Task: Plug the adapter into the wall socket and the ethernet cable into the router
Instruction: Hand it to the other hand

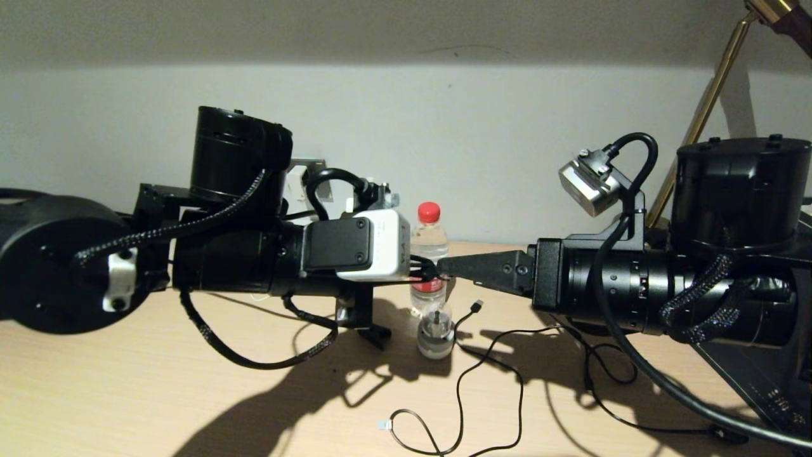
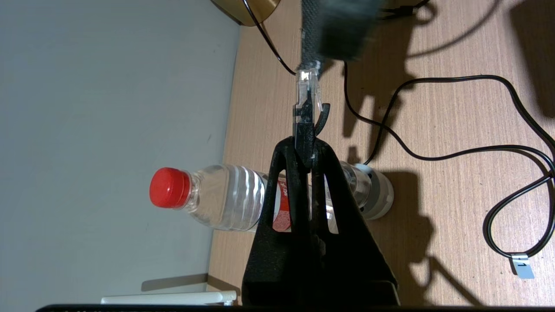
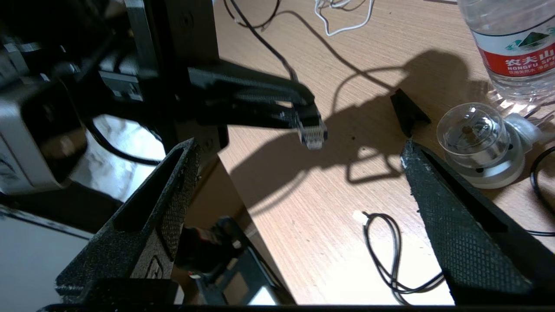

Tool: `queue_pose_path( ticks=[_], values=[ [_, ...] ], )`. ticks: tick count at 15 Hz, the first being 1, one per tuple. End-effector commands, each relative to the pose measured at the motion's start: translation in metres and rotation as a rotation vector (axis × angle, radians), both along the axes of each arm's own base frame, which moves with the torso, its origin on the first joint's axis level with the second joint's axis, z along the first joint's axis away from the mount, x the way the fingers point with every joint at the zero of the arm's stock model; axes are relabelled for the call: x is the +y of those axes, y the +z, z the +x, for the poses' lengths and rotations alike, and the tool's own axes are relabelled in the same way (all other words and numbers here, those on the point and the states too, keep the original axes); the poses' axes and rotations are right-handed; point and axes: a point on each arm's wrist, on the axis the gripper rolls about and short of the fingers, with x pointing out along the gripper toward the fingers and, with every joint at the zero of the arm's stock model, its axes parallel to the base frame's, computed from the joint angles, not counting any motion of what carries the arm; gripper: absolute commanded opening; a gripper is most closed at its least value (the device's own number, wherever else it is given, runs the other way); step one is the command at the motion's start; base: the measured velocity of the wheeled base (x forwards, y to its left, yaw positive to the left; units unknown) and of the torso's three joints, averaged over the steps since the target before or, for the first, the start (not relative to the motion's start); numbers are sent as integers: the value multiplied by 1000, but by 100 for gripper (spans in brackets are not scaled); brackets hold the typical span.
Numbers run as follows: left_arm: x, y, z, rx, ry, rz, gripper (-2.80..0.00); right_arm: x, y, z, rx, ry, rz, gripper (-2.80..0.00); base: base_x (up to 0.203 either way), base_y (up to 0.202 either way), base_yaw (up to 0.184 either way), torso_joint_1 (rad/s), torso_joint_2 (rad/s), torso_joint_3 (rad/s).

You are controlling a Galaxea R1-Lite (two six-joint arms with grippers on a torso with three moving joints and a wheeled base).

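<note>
My left gripper (image 2: 305,152) is shut on the black boot of the ethernet cable (image 2: 306,86), held above the table. The clear clip connector (image 3: 312,132) sticks out past the fingertips toward my right gripper (image 3: 299,146). That gripper is open, its two fingers spread wide on either side of the connector and not touching it. In the head view both grippers meet tip to tip in front of the bottle, left gripper (image 1: 426,270) against right gripper (image 1: 444,267). The wall socket (image 1: 309,164) only peeks out behind the left arm. A white router antenna (image 2: 173,298) shows; the adapter is hidden.
A water bottle with a red cap (image 1: 429,241) and a small glass-domed device (image 1: 436,330) stand just behind and below the grippers. Thin black cables (image 1: 488,355), one with a USB plug (image 1: 477,306), loop over the wooden table (image 1: 127,393). A thin white cord (image 3: 342,26) lies further off; a brass lamp pole (image 1: 710,95) rises at right.
</note>
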Motion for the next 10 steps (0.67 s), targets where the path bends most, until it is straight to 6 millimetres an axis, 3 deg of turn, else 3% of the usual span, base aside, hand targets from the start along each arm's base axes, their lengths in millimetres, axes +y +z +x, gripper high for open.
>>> queue_pose_path(
  ticks=[1, 10],
  values=[
    [1, 1, -1, -6, -11, -2, -280, 0, -2, -1, -30, 14, -22, 0, 0, 0, 0, 0, 0, 0],
    [-1, 0, -10, -11, -53, -4, -280, 3, -1, 1, -35, 18, -22, 0, 0, 0, 0, 0, 0, 0]
  ],
)
